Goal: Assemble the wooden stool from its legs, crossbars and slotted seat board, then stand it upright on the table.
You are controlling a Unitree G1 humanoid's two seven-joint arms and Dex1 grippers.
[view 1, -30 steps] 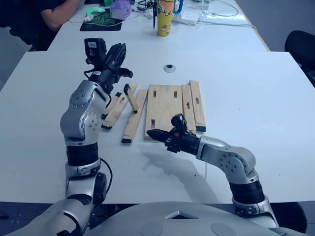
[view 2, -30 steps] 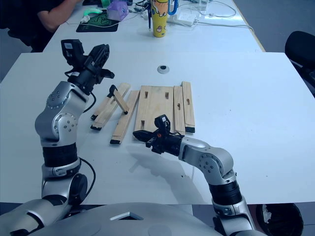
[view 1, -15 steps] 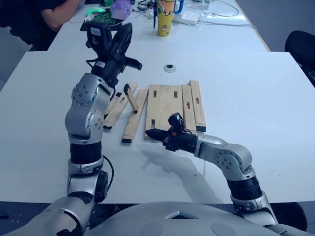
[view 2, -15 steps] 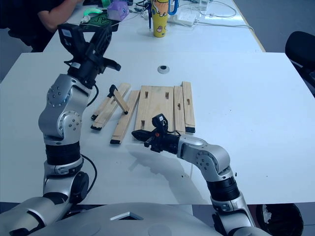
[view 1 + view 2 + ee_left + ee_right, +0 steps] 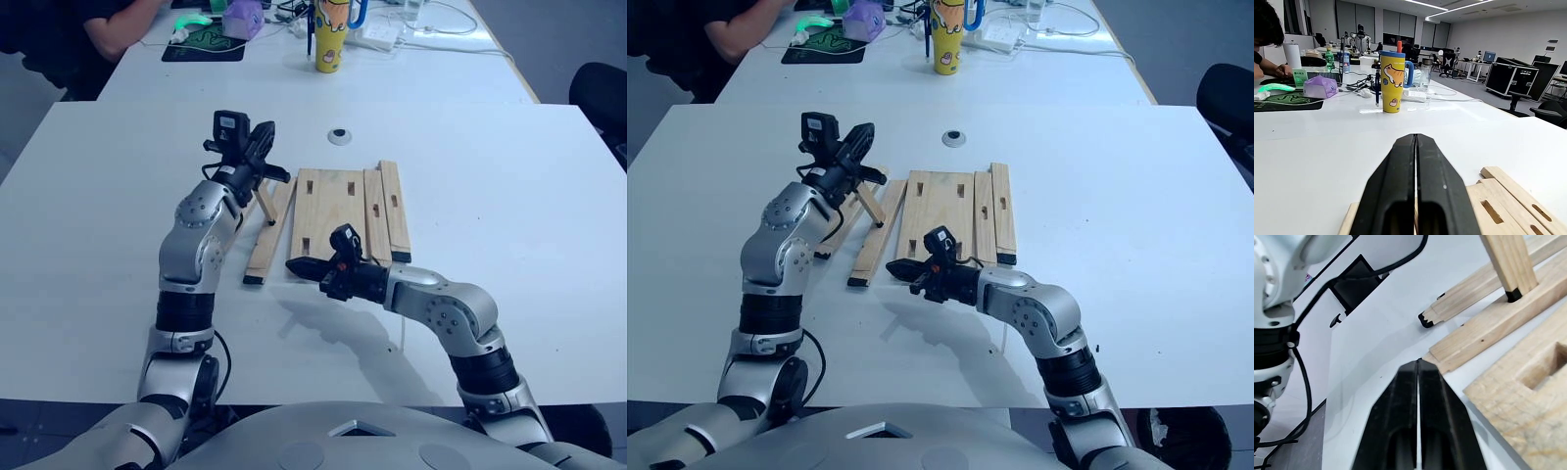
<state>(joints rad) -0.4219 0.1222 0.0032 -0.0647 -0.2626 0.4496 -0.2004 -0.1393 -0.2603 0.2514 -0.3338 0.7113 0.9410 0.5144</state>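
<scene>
The slotted seat board [image 5: 328, 211] lies flat mid-table with two slotted bars [image 5: 384, 208] against its right side. Left of it lie long legs [image 5: 266, 235], and a short piece [image 5: 263, 201] stands tilted on one of them. My left gripper [image 5: 272, 176] is shut and empty, hovering just above that tilted piece. In its wrist view the shut fingers [image 5: 1437, 196] point over the wood [image 5: 1508, 196]. My right gripper [image 5: 294, 265] is shut and empty, low at the board's near left corner. Its tip [image 5: 1418, 363] sits by the leg's end [image 5: 1474, 340].
A yellow mug [image 5: 330, 39] and clutter stand on the far table, where a person sits at the left. A round grommet [image 5: 339, 135] lies behind the board. Bare white tabletop [image 5: 509, 196] extends to the right and along the near edge.
My left arm rose high, then swung down and rightward to hover over the tilted piece. My right gripper crept slightly left along the board's near edge. The wood has not moved.
</scene>
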